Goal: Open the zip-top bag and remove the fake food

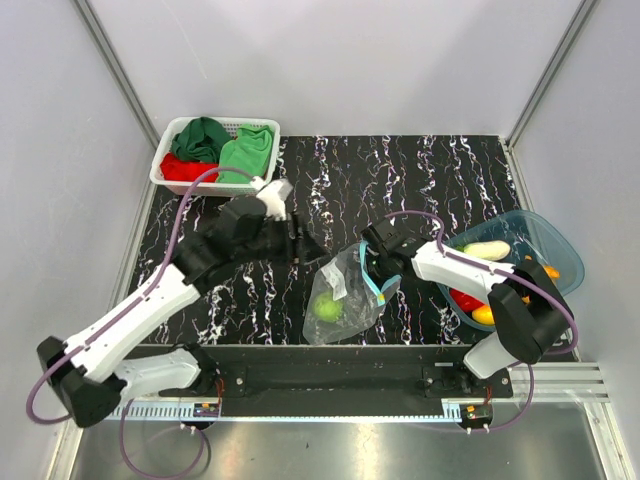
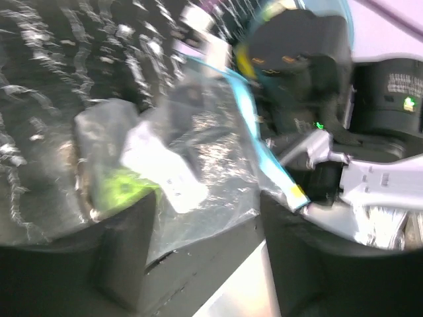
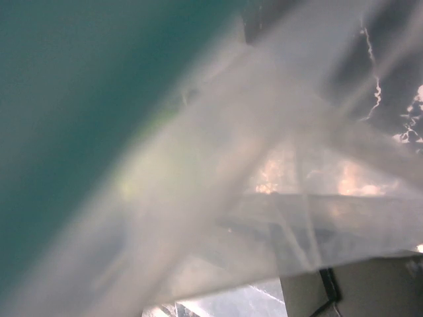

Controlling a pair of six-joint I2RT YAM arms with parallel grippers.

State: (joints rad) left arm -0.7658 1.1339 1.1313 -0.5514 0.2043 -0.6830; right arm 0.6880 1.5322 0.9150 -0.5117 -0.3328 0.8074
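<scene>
left gripper [image 1: 310, 250] about half open, just beside the zip-top bag [image 1: 350, 295] near the desk's [image 1: 420, 180] front edge; right gripper [image 1: 368, 262] at the blue zip strip [image 1: 377, 287], grip impossible to tell; green fake food [image 1: 327, 306] inside.

Clear and crinkly, the zip-top bag [image 1: 350, 298] lies crumpled on the table, its mouth end raised against the right arm's jaws. Its light blue zip strip [image 1: 377, 287] bows in a curve just beside them. A white label [image 1: 338, 285] shows through the film. One green piece of fake food [image 1: 327, 306] sits inside at the closed end, ahead of the left arm's jaws and apart from them. A pale white piece [image 1: 487, 250], a red one [image 1: 463, 299] and a yellow-orange one [image 1: 483, 315] lie together, well apart from both pairs of jaws, off to the right.
</scene>
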